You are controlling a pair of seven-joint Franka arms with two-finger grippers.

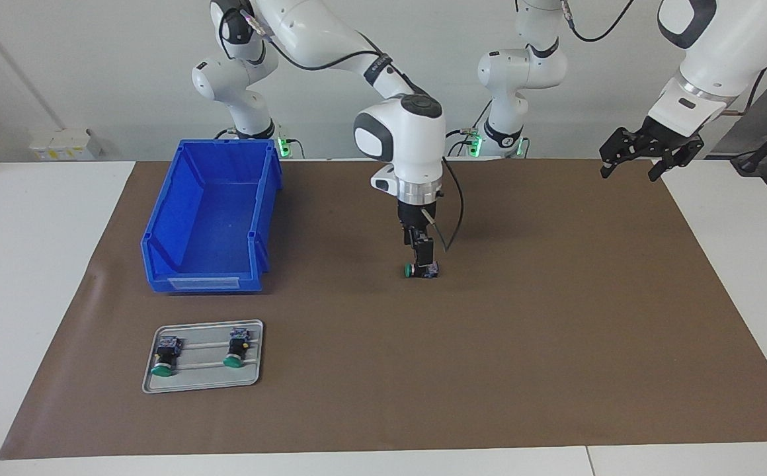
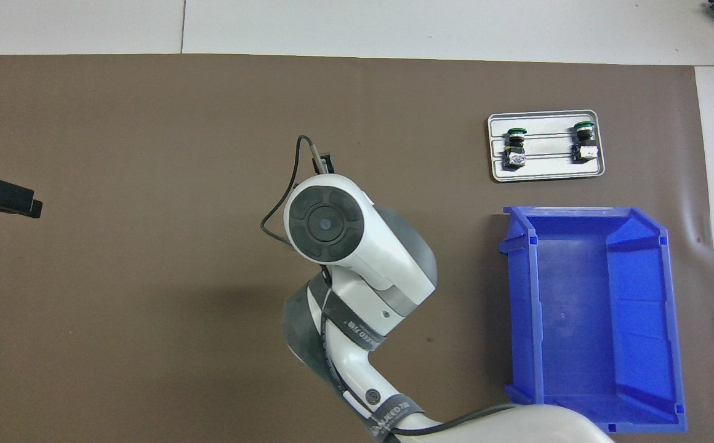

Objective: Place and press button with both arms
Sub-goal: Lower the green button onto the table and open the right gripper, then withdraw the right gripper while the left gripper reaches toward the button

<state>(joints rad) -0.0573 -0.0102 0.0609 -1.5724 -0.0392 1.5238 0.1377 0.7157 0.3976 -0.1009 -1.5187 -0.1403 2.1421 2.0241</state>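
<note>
Right gripper (image 1: 421,263): black two-finger claw on a white jointed arm, pointing straight down at mid-mat. Its fingertips point down toward the small green-capped push-button with black body and blue-grey rear block (image 1: 421,270), which lies on its side on the brown mat (image 1: 555,330) directly beneath. Whether or not the fingers clamp it cannot be told; the arm's wrist hides this from overhead.

Left gripper (image 1: 629,163): black claw, fingers spread apart, holding nothing, waiting raised over the mat's edge at the left arm's end.

Blue open plastic bin (image 1: 159,261): toward the right arm's end from the right gripper.

Silver metal tray (image 1: 203,387): beside the bin, carrying two more green-capped buttons (image 1: 164,357) (image 1: 236,347).
</note>
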